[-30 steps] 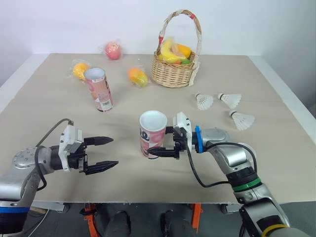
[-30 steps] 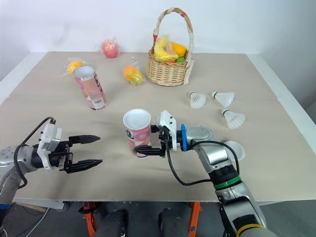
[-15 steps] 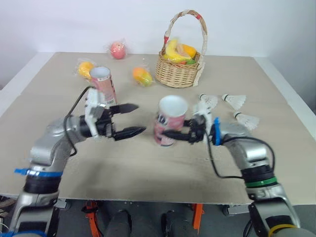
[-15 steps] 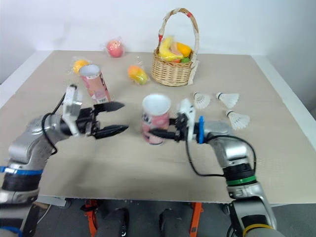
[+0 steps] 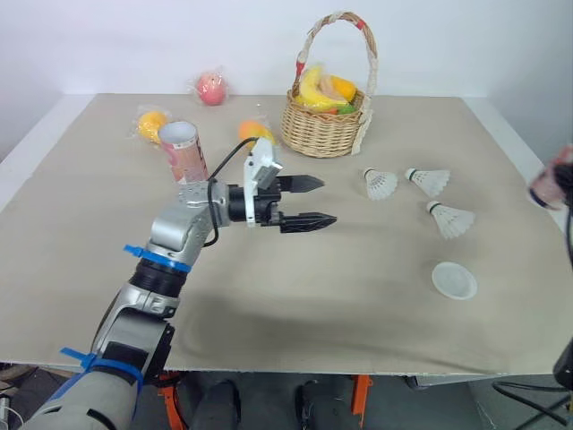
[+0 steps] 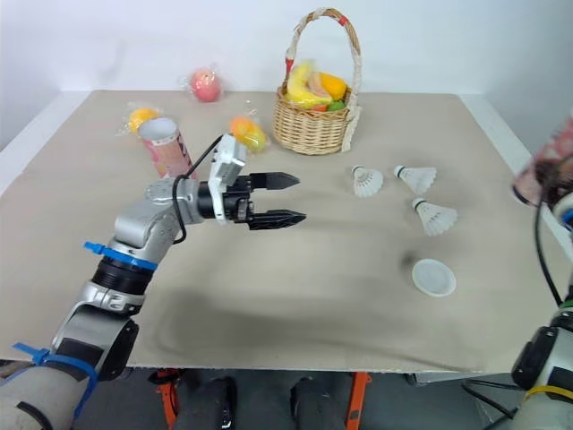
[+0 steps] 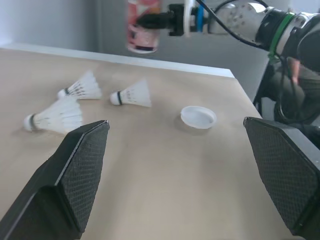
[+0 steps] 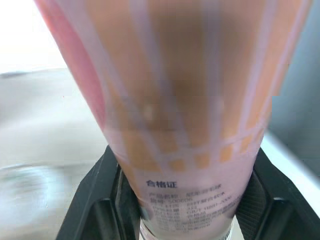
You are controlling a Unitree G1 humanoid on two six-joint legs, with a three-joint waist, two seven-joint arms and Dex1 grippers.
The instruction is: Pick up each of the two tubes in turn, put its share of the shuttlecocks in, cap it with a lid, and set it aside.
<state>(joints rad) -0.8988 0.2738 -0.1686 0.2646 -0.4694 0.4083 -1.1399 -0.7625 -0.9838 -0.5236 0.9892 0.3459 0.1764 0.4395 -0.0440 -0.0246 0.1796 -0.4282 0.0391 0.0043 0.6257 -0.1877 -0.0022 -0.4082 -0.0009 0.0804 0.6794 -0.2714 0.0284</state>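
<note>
My right gripper (image 7: 153, 21) is shut on a pink tube (image 5: 548, 183), held in the air past the table's right edge, lidded end up. A second pink tube (image 5: 183, 152) stands upright at the back left, open. Three white shuttlecocks (image 5: 380, 184) (image 5: 428, 180) (image 5: 450, 219) lie on the right half of the table. In front of them lies a white lid (image 5: 453, 279). My left gripper (image 5: 328, 201) hangs open over the middle of the table, nothing between its fingers, pointing toward the shuttlecocks.
A wicker basket (image 5: 327, 125) of fruit stands at the back centre. Bagged fruit lies at the back left: a red apple (image 5: 210, 90), an orange (image 5: 150, 124) and another orange fruit (image 5: 255, 133) just behind the left arm.
The right gripper has carried the tube from the table's middle up and out to the far right. The left gripper has reached from the near left to the middle, still open.
</note>
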